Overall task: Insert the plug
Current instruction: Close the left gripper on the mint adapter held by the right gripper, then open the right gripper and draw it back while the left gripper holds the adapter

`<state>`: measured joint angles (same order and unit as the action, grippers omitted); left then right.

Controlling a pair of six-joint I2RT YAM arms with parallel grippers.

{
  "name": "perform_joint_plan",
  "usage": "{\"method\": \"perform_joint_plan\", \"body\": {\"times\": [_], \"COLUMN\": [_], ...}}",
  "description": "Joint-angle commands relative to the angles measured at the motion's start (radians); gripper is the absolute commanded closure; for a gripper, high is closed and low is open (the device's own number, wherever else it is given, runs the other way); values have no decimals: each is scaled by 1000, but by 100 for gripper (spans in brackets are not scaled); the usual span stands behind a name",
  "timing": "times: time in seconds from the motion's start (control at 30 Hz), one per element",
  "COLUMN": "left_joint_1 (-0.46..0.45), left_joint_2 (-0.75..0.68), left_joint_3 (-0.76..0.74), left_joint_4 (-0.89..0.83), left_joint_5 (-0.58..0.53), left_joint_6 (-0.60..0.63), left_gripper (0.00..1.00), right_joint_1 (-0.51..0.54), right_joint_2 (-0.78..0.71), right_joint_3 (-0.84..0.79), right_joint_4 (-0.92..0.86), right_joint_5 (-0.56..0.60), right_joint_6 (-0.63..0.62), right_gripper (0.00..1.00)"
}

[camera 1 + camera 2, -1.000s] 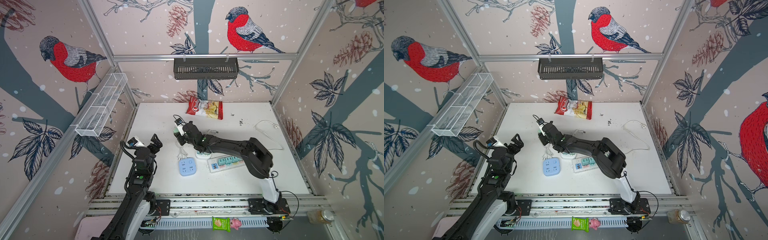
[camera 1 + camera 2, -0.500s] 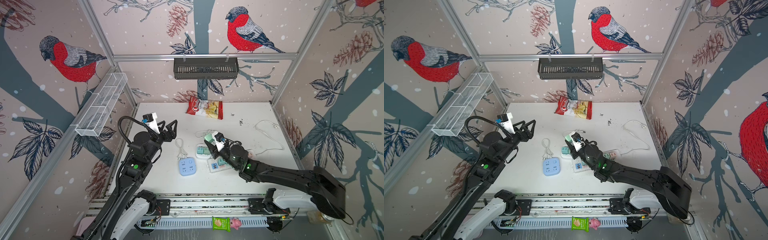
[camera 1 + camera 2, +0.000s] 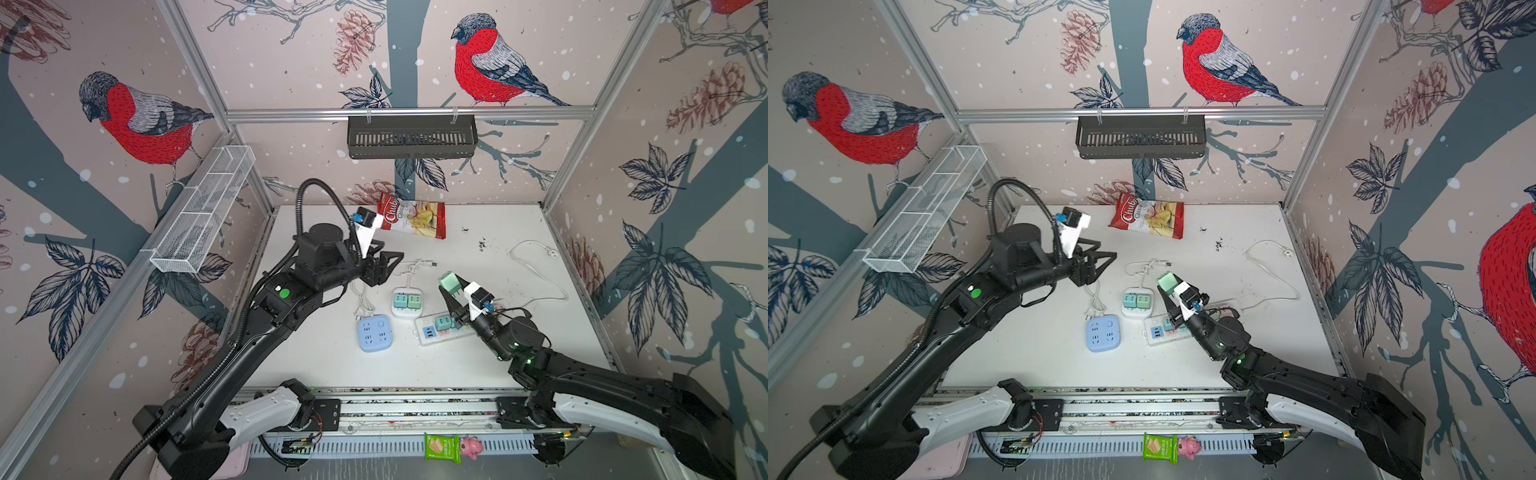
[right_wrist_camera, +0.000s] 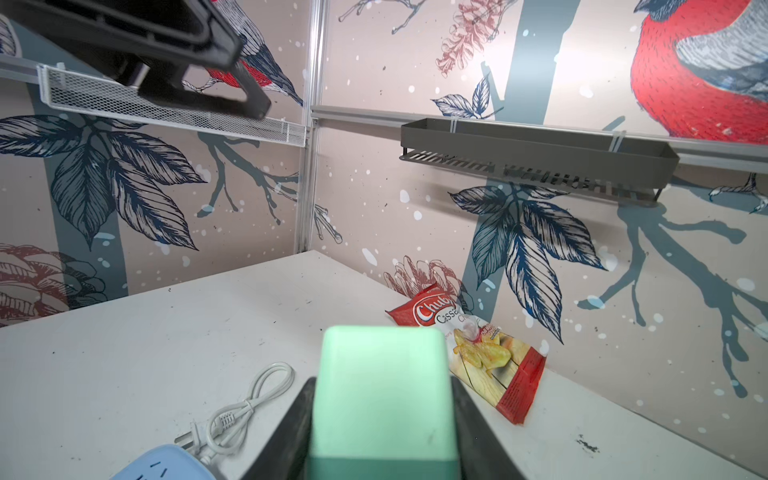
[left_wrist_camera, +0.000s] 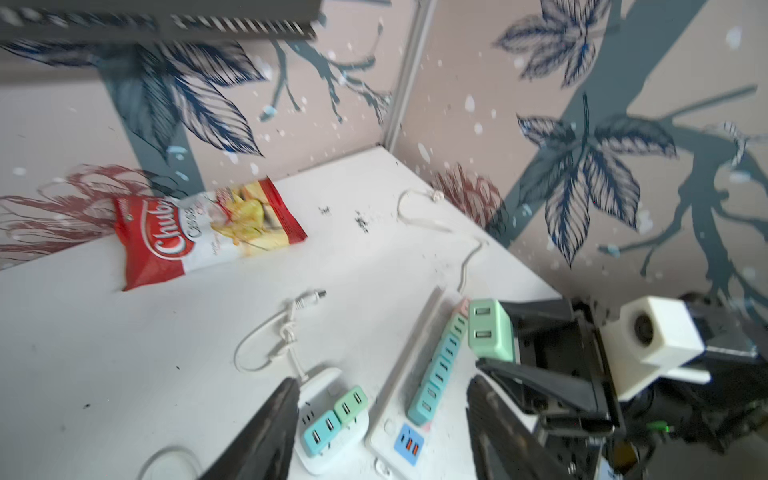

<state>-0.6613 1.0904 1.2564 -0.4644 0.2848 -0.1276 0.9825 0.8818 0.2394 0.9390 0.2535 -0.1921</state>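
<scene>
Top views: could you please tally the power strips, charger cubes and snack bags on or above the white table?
Power strips: 3 (blue square strip, small white strip, long white strip)
Charger cubes: 8 (teal cube, green cube in the small white strip; 5 cubes in the long white strip; mint cube in the right end effector)
Snack bag: 1
Total: 12

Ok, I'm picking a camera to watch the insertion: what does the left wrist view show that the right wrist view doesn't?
Only the left wrist view shows the long power strip and the white socket block carrying two adapters. Only the right wrist view shows the blue socket cube and the white mesh shelf. Both show the mint plug and the chip bag.
</scene>
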Motion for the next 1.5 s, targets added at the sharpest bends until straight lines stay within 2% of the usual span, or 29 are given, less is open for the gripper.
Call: {"method": "perform_joint_plan", "body": {"times": [0.0,0.1,0.23,0.33,0.4,0.6,1.07,1.2,1.33,1.4,1.43,1.47], "left_joint_1": [-47,-79,-137,-162,-166,-169,-186,-195,-199,-199,-200,-201], "left_joint_2": [31,77,104,133,145,196,255,273,269,259,254,250], "left_joint_3": [7,22,21,26,26,56,59,72,72,68,65,64], "left_joint_4": [-25,-52,-79,-100,-95,-107,-140,-149,-151,-146,-142,-141], "left_joint_5": [68,138,98,114,126,147,183,194,206,207,207,209], "left_joint_6": [93,114,143,154,143,114,111,109,111,112,113,117], "left_gripper": [39,41,40,40,41,41,44,53,74,89,97,100], "right_joint_1": [-1,-2,-1,1,4,43,90,99,100,100,100,100], "right_joint_2": [1,35,70,111,143,196,259,269,276,279,278,279], "right_joint_3": [-34,-23,-22,-21,-8,-15,6,8,8,8,8,8], "right_joint_4": [173,170,195,235,240,339,377,386,392,396,397,397], "right_joint_5": [-73,-73,-82,-119,-144,-119,-90,-77,-73,-71,-69,-69], "right_joint_6": [-77,-106,-106,-105,-116,-133,-162,-168,-168,-169,-168,-169], "right_gripper": [86,89,89,89,90,92,92,92,91,91,88,80]}}
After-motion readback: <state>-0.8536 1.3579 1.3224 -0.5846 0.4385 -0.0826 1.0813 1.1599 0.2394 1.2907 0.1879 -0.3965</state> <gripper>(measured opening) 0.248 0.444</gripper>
